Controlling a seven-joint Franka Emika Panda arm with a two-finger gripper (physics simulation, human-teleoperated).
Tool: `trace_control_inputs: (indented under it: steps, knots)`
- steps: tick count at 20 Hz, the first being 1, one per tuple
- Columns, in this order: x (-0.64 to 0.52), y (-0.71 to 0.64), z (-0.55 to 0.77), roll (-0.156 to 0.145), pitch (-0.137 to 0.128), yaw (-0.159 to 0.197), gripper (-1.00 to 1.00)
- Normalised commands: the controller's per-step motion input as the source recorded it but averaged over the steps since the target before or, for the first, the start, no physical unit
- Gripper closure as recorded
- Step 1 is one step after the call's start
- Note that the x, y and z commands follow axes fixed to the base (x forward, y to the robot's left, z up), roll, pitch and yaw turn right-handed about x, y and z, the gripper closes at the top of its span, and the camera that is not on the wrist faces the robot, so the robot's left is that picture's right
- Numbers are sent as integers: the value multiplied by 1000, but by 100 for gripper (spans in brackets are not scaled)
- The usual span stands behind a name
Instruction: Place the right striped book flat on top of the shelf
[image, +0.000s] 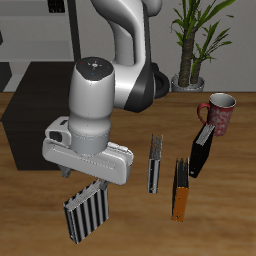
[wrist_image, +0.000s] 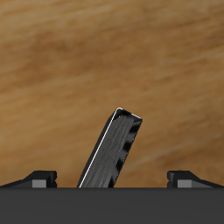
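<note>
The right striped book (image: 86, 212) stands below my gripper (image: 88, 186) near the desk's front edge, not yet held, in front of the shelf (image: 38, 112). My fingers are wide open, with a gap on each side of it, and in the wrist view the book (wrist_image: 111, 150) appears tilted between my fingertips (wrist_image: 38, 177), with only bare desk beyond it.

As I judge it, the step in hand is the approach to grasp the book. Once I hold it, I should raise the book until its lower end clears the shelf's flat top, travel toward the desk's back, then turn it so a broad cover faces down before opening. A grip at one end may let it swing, so slow, steady motion seems wise.

The book is squarish, its cover banded in black and pale grey along its length.

Farther along the front edge stand a slim grey book (image: 154, 164) and an orange book (image: 180, 189); behind them are another dark book (image: 201, 150) and a red mug (image: 218, 112).
</note>
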Motion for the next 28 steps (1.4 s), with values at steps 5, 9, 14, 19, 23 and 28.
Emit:
trace_control_inputs:
  steps: [5,9,14,19,23,28]
  knots:
    - [76,-39,-353,-23,56,-44,-100]
    - [91,-83,-336,-8,56,-30,100]
    - [-32,16,-71,4,4,-4,100]
    - [-34,-15,51,4,-9,-13,100]
    - [-228,-2,270,8,-46,48,100]
    - [-428,-45,493,17,-84,42,100]
